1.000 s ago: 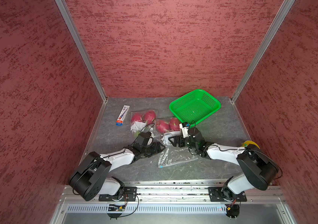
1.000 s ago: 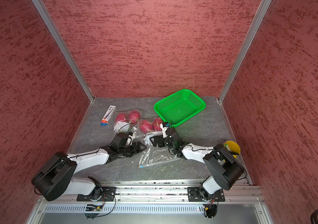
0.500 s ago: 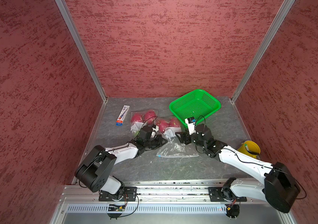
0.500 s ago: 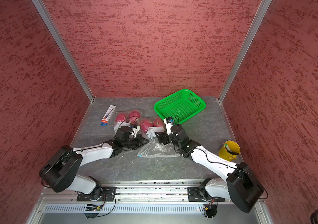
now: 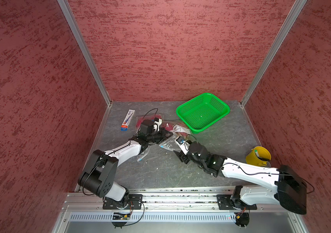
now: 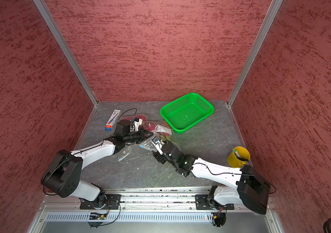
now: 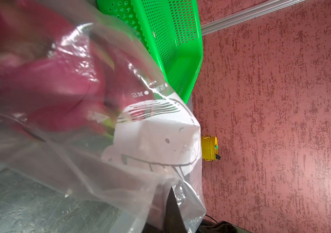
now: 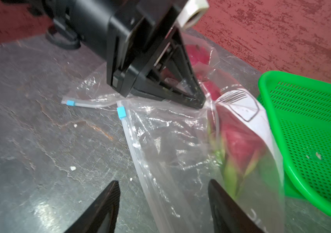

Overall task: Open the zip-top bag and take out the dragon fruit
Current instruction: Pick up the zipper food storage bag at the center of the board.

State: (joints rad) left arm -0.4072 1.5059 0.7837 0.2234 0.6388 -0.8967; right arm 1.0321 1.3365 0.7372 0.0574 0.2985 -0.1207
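Since half a second ago the right gripper has turned, and the left gripper (image 5: pixel 168 132) has closed. Its fingers (image 8: pixel 190 94) are pressed together on a fold of the zip-top bag (image 8: pixel 170 141) near its white label, probably to anchor the film so the other arm can work the seal. The right gripper (image 8: pixel 162 182) hangs just short of the zipper edge with fingers (image 8: pixel 108 201) spread and nothing between them, lined up astride that strip. Dragon fruit (image 8: pixel 239 145) is sealed inside, at the centre right of the right wrist view, beside the green basket (image 5: pixel 214 123). Two bags lie on the desk (image 5: pixel 160 171), each with one blue slider; the second bag (image 8: pixel 92 86) sits under the left arm. At least two pink fruits show through the film, and the rest are too hidden to count. Also present: one basket, one yellow cup (image 5: pixel 258 156), one toothpaste box (image 5: pixel 127 120).
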